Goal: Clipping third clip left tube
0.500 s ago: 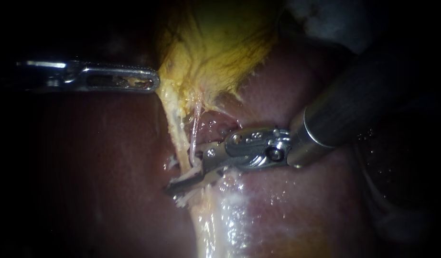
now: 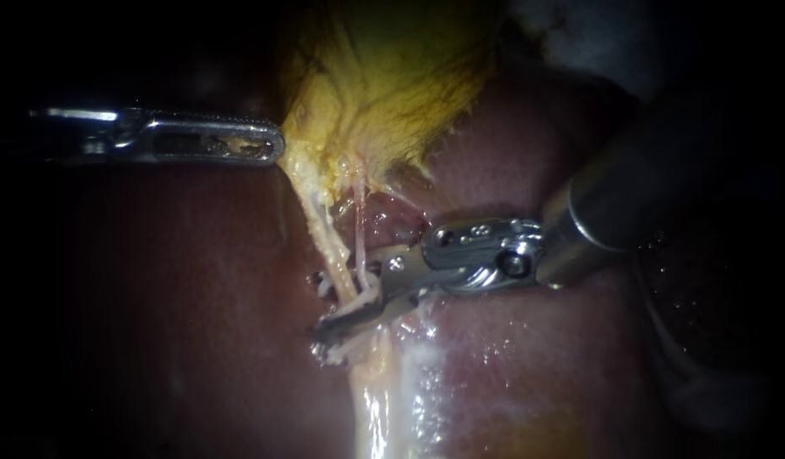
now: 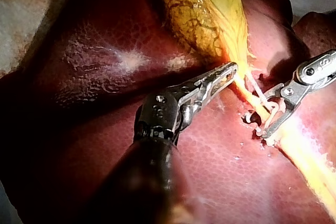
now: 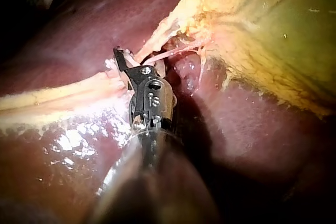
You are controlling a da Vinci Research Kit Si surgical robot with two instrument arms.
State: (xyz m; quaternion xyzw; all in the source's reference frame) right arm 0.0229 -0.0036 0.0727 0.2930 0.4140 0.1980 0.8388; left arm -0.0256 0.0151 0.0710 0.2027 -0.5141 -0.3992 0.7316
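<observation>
The yellow gallbladder (image 2: pixel 392 76) hangs over the dark red liver (image 2: pixel 196 280). Two tubes run down from its neck: a thicker pale yellow left tube (image 2: pixel 322 228) and a thin pink right tube (image 2: pixel 359 229). My left instrument (image 2: pixel 273 146) comes in level, its jaws shut on the gallbladder's edge; the left wrist view shows that grip (image 3: pixel 228 73). My right instrument (image 2: pixel 345 314) reaches across from the right. Its slim jaws lie on both sides of the left tube and pinch it, also seen in the left wrist view (image 3: pixel 268 124) and the right wrist view (image 4: pixel 122 61).
Small white bits and a dark hole (image 2: pixel 318 280) sit beside the left tube just above the right jaws; I cannot tell whether they are clips. Wet, shiny pale tissue (image 2: pixel 392 382) runs on below the jaws. The right shaft (image 2: pixel 613 204) covers the liver at the right.
My right instrument has drawn back a little to the right, and the tubes have shifted right with it. The left instrument has held still.
</observation>
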